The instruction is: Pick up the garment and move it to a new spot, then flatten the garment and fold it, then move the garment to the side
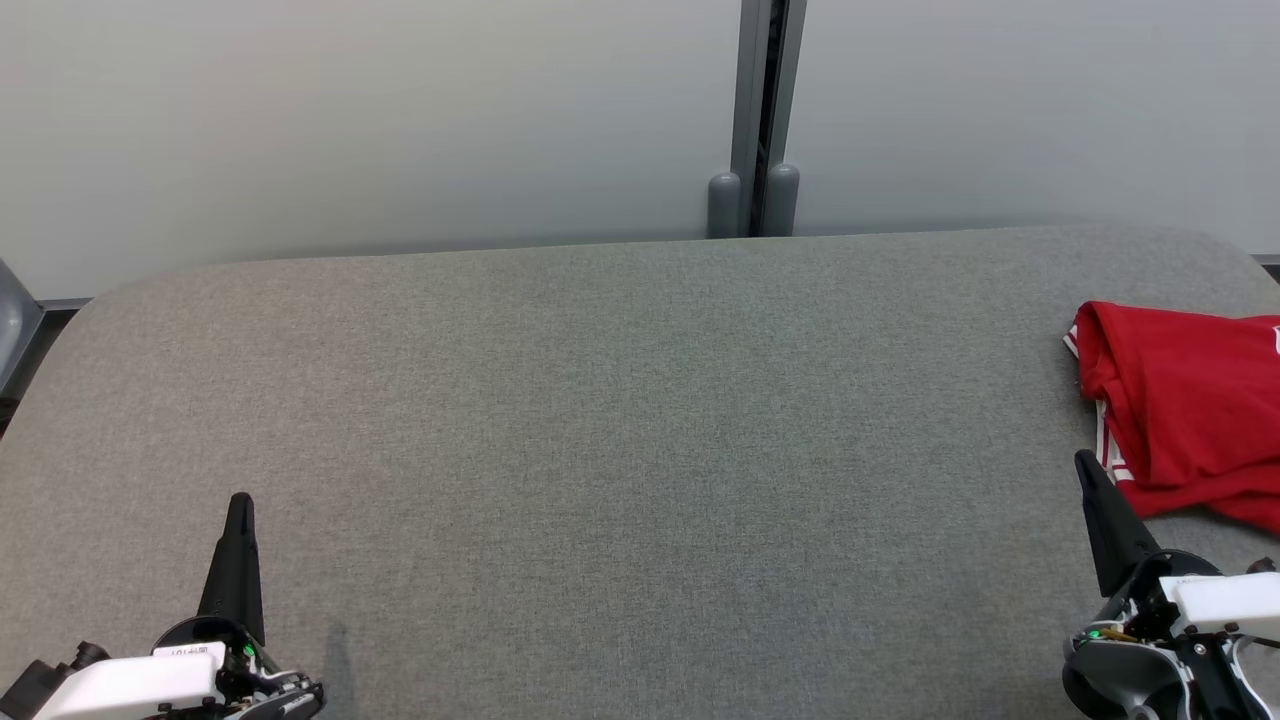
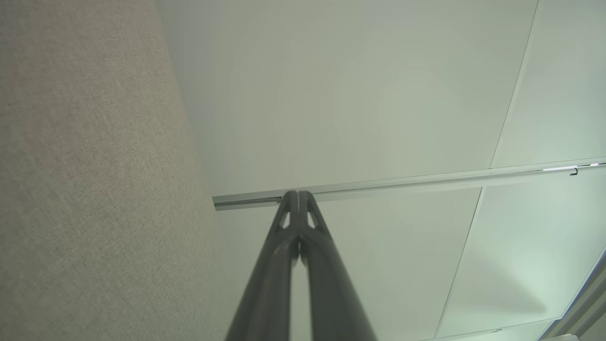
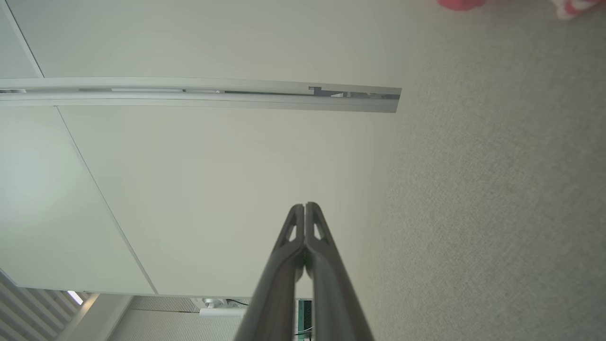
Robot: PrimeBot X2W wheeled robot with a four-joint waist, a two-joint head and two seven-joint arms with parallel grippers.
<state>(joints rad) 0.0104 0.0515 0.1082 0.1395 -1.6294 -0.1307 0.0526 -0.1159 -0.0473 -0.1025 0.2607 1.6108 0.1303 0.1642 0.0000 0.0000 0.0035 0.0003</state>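
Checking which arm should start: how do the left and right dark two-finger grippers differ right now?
The left gripper is over bare grey fabric table, far from the red garment; the right gripper has its tip close beside that garment's striped edge. The left points nearly straight up the head view; the right leans left. Both are shut and empty.

The bench (image 1: 600, 420) is covered in grey woven fabric, with rounded far corners. Behind it stand pale matte wall panels (image 1: 350, 120), joined by a vertical grey metal post (image 1: 765, 90) with two rounded caps (image 1: 725, 205) at its base. Lighting is even and diffuse.
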